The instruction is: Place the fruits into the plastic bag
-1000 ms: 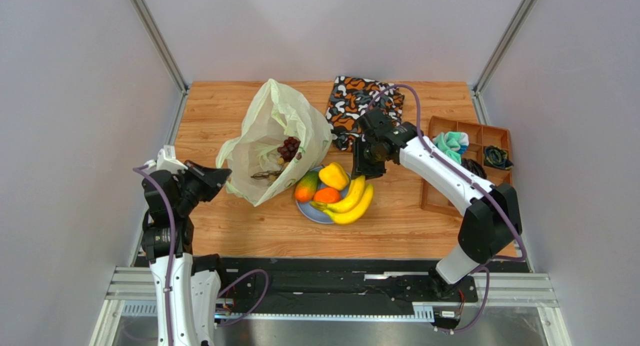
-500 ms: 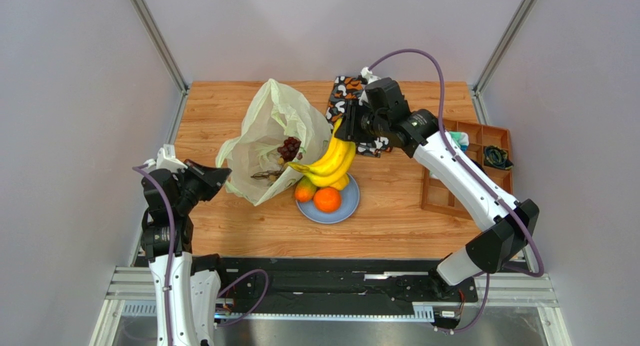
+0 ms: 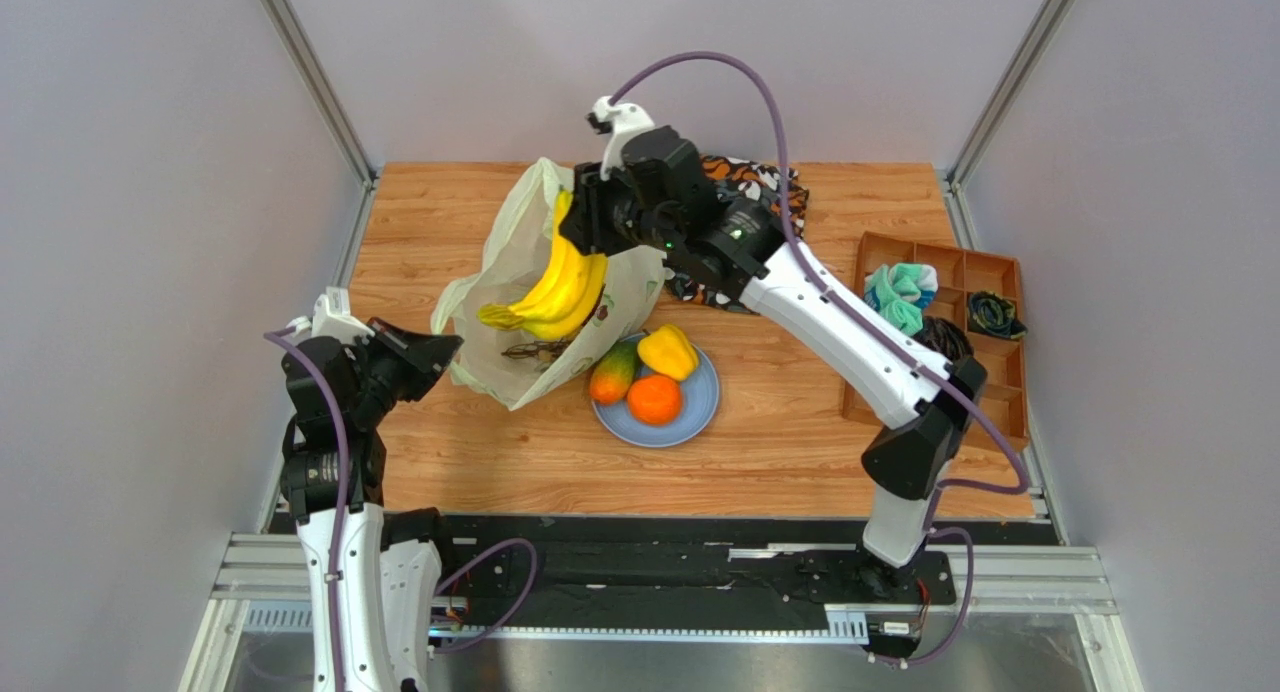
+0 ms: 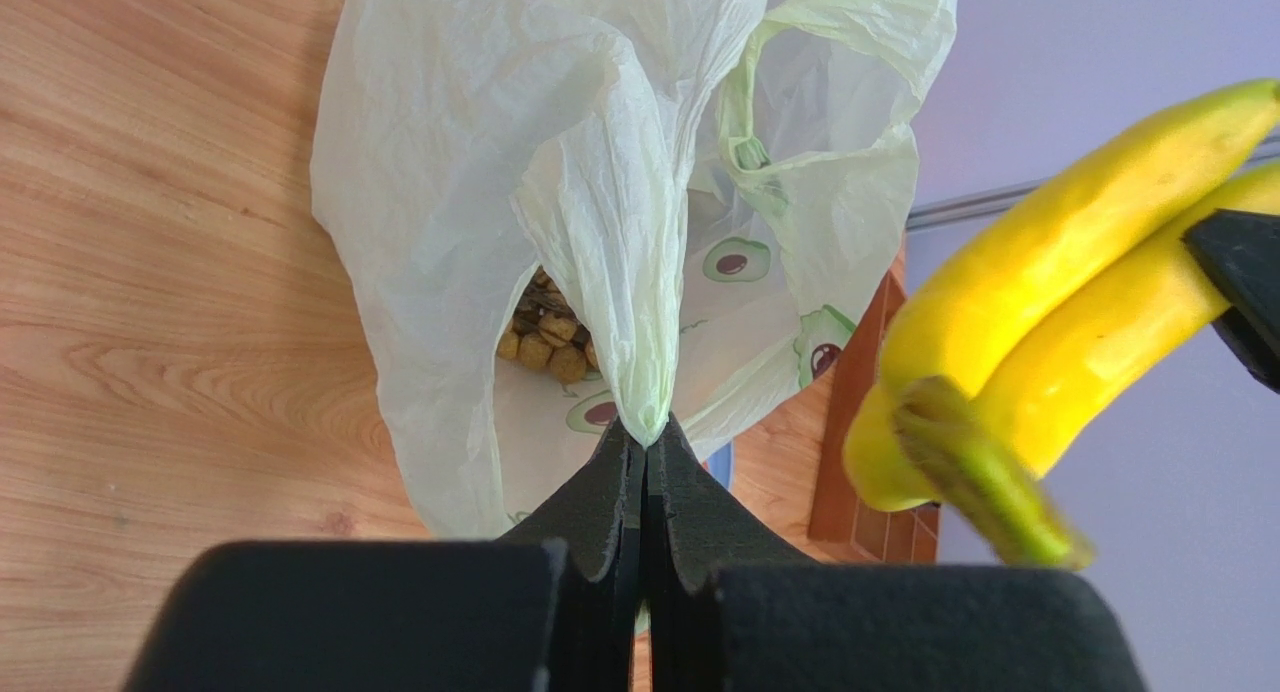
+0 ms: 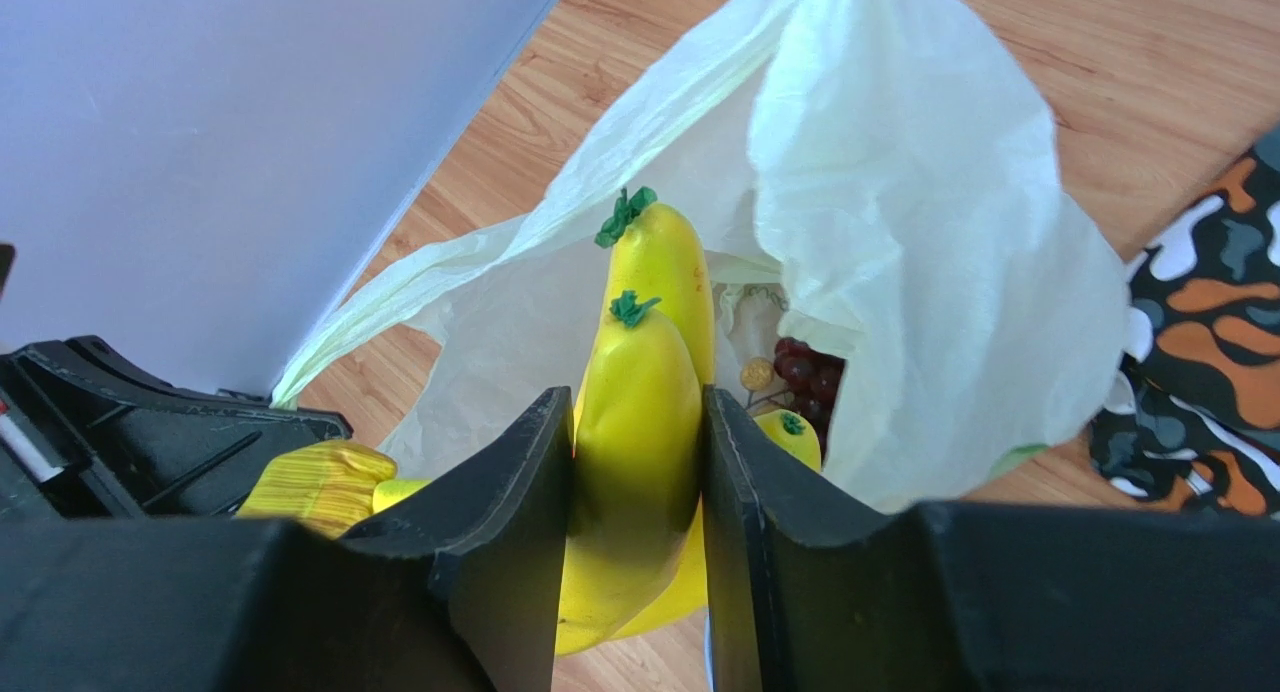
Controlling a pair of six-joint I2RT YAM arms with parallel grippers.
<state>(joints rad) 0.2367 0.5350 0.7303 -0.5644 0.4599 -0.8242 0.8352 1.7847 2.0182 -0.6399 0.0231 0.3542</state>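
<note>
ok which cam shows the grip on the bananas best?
Right wrist: both fingers press the bananas from either side, above the open plastic bag. Top view shows them hanging over the bag, grip hidden. Left wrist catches most of the bunch.

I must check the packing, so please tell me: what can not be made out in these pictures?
Top view: yellow bananas cover the mouth of the thin pale green plastic bag; most contents hidden.
Right wrist view: black gripper fingers hide the bananas' lower part.
Top view: items in the brown compartment tray are too small to name.
</note>
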